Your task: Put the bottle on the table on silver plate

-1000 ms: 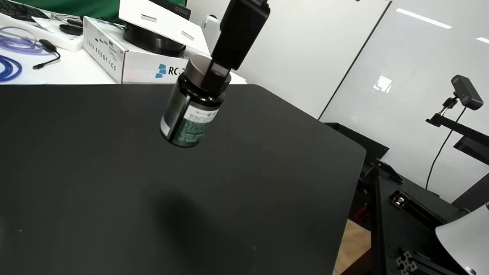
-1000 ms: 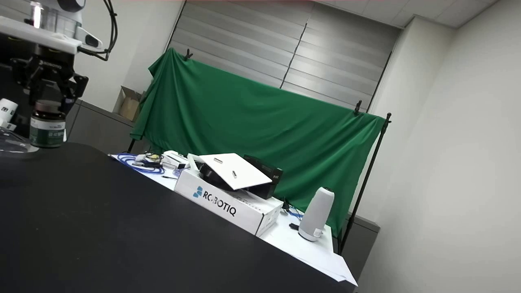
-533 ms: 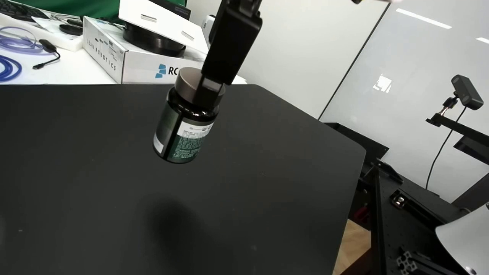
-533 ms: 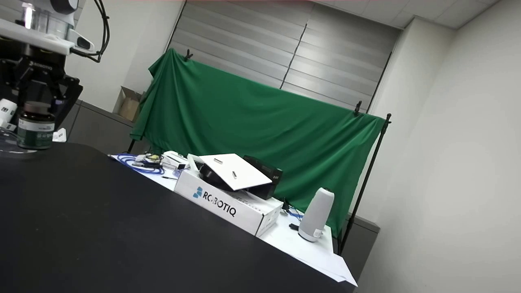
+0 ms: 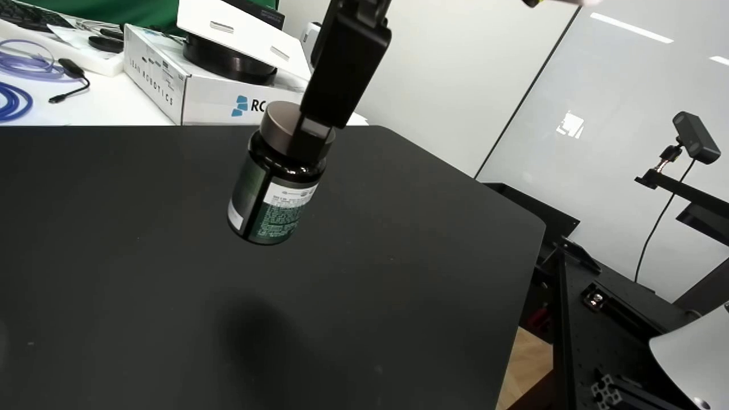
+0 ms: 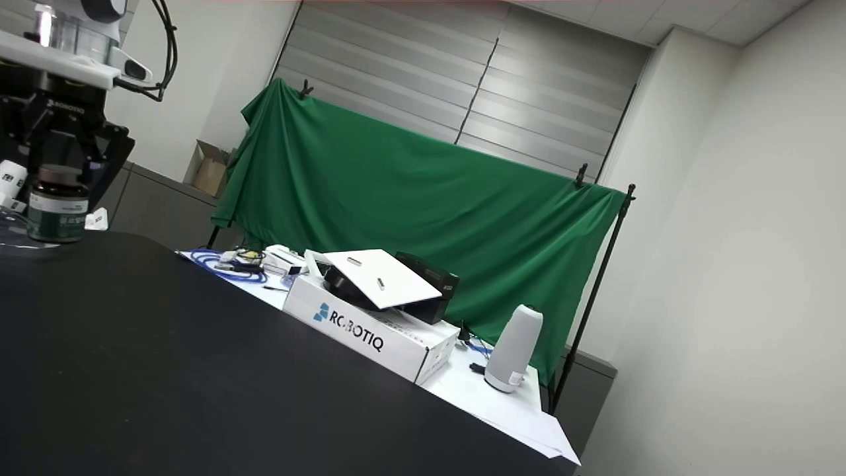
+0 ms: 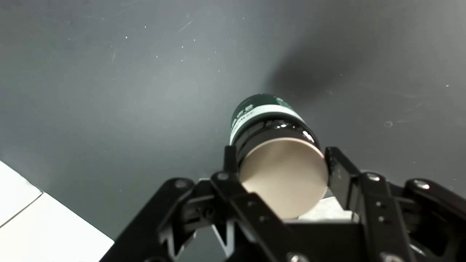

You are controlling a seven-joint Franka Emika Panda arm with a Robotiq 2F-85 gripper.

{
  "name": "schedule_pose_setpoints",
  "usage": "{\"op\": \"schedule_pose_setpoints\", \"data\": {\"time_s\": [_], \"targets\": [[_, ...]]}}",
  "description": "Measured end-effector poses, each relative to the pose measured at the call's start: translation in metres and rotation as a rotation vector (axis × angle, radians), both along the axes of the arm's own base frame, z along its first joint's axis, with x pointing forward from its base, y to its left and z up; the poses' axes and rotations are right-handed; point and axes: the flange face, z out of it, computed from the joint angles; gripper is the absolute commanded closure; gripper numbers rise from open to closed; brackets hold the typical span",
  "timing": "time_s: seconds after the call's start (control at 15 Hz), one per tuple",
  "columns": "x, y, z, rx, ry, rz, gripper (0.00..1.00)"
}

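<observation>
The bottle (image 5: pixel 273 193) is small and dark with a green-and-white label and a brownish cap. It also shows at the left of an exterior view (image 6: pixel 58 218) and in the wrist view (image 7: pixel 265 109). My gripper (image 7: pixel 280 160) is shut on the cap, one finger on each side, and holds the bottle cap-up above the black table (image 5: pixel 398 273). Its shadow lies on the table below, apart from it. In an exterior view, a shiny rounded edge (image 6: pixel 20 246) shows beside the bottle at the left border. I cannot tell whether it is the silver plate; no plate shows clearly.
A white desk behind the table carries a white printed box (image 5: pixel 154 74), blue cables (image 5: pixel 14 102) and a white speaker-like device (image 6: pixel 515 347). A green cloth (image 6: pixel 410 198) hangs behind. A pale patch (image 7: pixel 327 210) shows behind the cap, partly hidden by the fingers.
Over the past second, my gripper and the bottle moved down and to the left in both exterior views. In the last half second they hardly moved. The hold on the cap is unchanged.
</observation>
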Motion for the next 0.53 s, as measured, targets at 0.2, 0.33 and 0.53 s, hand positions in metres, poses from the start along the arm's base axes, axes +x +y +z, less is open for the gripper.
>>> {"op": "schedule_pose_setpoints", "data": {"time_s": [0.2,0.33,0.53], "targets": [[-0.001,0.014,0.004,0.000,-0.046,0.057,0.64],[0.001,0.029,0.006,-0.003,-0.074,0.098,0.64],[0.003,0.053,0.000,-0.004,-0.083,0.150,0.64]]}}
